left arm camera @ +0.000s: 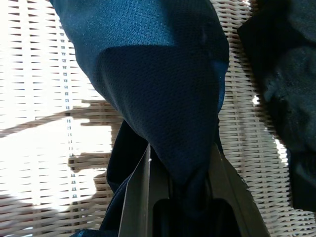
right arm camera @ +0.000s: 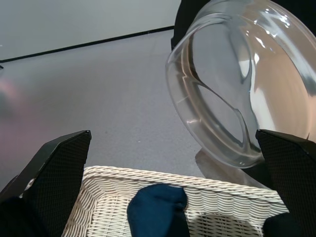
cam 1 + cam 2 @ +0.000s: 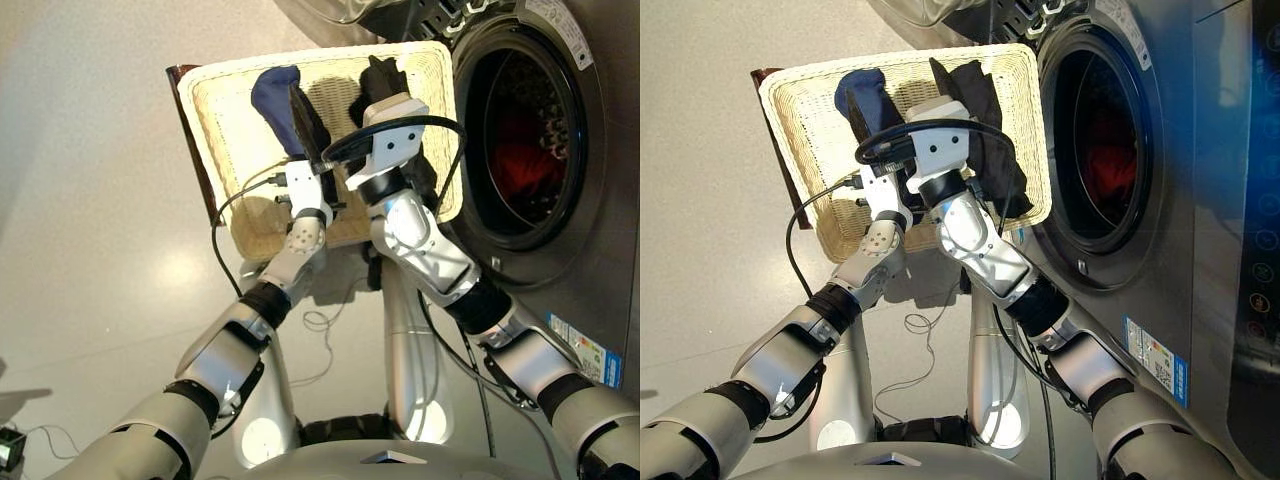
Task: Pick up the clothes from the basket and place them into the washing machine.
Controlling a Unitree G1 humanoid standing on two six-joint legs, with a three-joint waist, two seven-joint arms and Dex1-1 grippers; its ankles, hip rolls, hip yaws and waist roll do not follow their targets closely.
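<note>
**Navy roll in left claw; drum lies to the right**

Left claw [image 1: 180, 197] is clamped on the near end of the navy garment [image 3: 277, 95], whose long axis runs away from the robot, in the basket [image 3: 225, 110]. Right claw [image 2: 163, 163] gapes wide, empty, above the black garment [image 3: 985, 120]. Washing machine [image 3: 1095, 150] opening stands right of the basket; coral cloth [image 3: 520, 160] shows inside.

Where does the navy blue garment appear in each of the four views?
Left eye view: navy blue garment in the upper left part of the basket, above the left gripper.
Right eye view: top middle of the basket, left of the black garment.
Left wrist view: fills the centre, between the fingers.
Right wrist view: low centre, inside the basket rim.
Shared landmark: the cream woven basket.
</note>
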